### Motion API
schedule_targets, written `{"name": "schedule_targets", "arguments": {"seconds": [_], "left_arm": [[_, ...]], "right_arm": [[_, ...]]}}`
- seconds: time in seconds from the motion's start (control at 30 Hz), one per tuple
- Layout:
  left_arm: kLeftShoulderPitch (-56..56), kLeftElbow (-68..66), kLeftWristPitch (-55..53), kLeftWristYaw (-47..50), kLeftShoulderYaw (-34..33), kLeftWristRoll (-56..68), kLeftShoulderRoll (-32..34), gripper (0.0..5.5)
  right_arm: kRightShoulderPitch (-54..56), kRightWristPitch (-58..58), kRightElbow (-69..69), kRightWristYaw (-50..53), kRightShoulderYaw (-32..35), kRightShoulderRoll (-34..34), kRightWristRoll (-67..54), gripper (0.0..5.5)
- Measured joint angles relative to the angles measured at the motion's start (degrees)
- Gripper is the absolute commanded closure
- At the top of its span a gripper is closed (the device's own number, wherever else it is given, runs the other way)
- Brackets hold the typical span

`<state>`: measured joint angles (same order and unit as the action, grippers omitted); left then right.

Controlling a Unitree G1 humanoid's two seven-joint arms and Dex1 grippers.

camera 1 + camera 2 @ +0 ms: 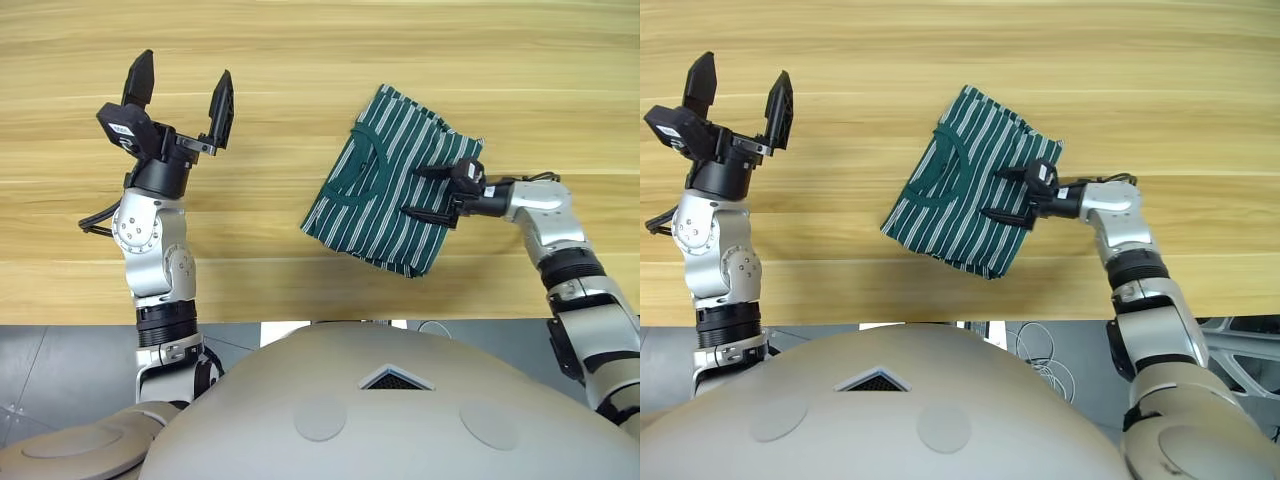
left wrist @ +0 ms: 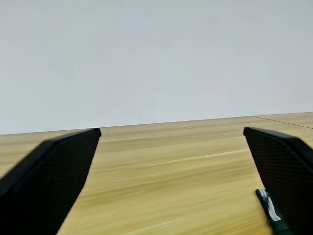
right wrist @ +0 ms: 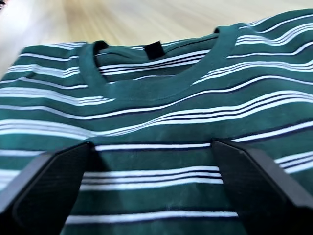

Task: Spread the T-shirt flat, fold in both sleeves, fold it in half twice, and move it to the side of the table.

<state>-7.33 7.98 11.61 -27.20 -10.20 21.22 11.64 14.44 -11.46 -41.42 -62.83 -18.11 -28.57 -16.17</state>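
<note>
T-shirt (image 1: pixel 385 180) is folded down to a small packet, sitting right of centre near the surface's (image 1: pixel 300 60) front edge. Right hand (image 1: pixel 410 191) rests on its edge, fingers apart, probably to slide it aside. Left hand (image 1: pixel 185 70) hangs raised, fingers apart and empty, out of the way.

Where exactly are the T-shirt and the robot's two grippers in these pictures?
T-shirt (image 1: pixel 370 190), left eye view, striped fabric near its middle.
left gripper (image 1: pixel 187 63), left eye view, midway between its spread fingertips.
right gripper (image 1: pixel 409 191), left eye view, midway between its fingertips, over the T-shirt.
</note>
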Motion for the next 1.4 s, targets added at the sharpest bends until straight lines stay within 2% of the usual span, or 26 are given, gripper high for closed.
{"name": "schedule_targets", "arguments": {"seconds": [0.13, 0.4, 0.53, 0.6, 0.7, 0.77, 0.87, 0.97, 1.03, 1.17, 1.27, 1.4], "left_arm": [[-0.55, -0.17, 0.41, -0.09, 0.60, 0.02, -0.22, 0.20], [0.55, -3.28, 1.70, -1.10, 1.71, -0.49, -0.24, 0.20], [0.47, -3.61, 2.64, -1.59, 1.72, -0.68, -0.11, 0.20], [0.21, -3.67, 2.81, -1.83, 1.71, -1.16, 0.10, 0.20], [0.16, -4.69, 5.19, -2.45, 2.85, -5.91, 2.68, 0.20], [-0.89, -5.40, 9.11, -6.40, 4.32, -9.65, 6.74, 0.20], [-6.44, -15.53, 20.48, -17.92, 5.64, -18.14, 23.57, 0.15], [-9.08, -28.16, 29.88, -23.65, 4.89, -23.08, 37.01, 0.15], [-9.07, -31.31, 33.93, -24.25, 5.23, -24.80, 41.17, 0.15], [-3.94, -31.34, 39.12, -21.78, 10.98, -32.26, 40.57, 0.15], [2.82, -31.37, 40.48, -17.11, 15.83, -38.27, 36.14, 0.15], [10.71, -35.95, 43.92, -11.29, 21.95, -44.07, 32.26, 0.10]], "right_arm": [[7.19, 0.66, -5.44, 5.92, -1.82, 5.10, 6.85, 0.94], [19.69, -9.45, -18.78, -0.40, -10.10, 14.37, 16.09, 0.94], [19.82, -14.34, -22.19, -1.34, -9.93, 16.16, 16.17, 0.94], [18.85, -14.46, -22.30, -1.49, -7.26, 16.42, 15.41, 0.94], [11.91, -11.02, -9.54, -8.53, -1.17, 13.71, 7.00, 0.94], [8.03, -12.08, 2.51, -10.50, 3.07, 7.79, 3.46, 0.94], [-9.36, -20.72, 17.88, -11.82, 9.53, -4.65, 1.65, 0.94], [-23.81, -26.30, 22.63, -12.75, 9.39, -11.23, 5.66, 0.94], [-26.73, -27.69, 24.01, -11.92, 7.89, -13.15, 10.40, 0.94], [-25.47, -29.23, 28.10, -6.72, 5.78, -13.34, 16.16, 0.94], [-20.79, -28.63, 27.66, 1.77, 4.31, -9.38, 22.58, 0.94], [-15.01, -27.65, 25.24, 8.72, 0.92, -6.09, 28.27, 1.78]]}}
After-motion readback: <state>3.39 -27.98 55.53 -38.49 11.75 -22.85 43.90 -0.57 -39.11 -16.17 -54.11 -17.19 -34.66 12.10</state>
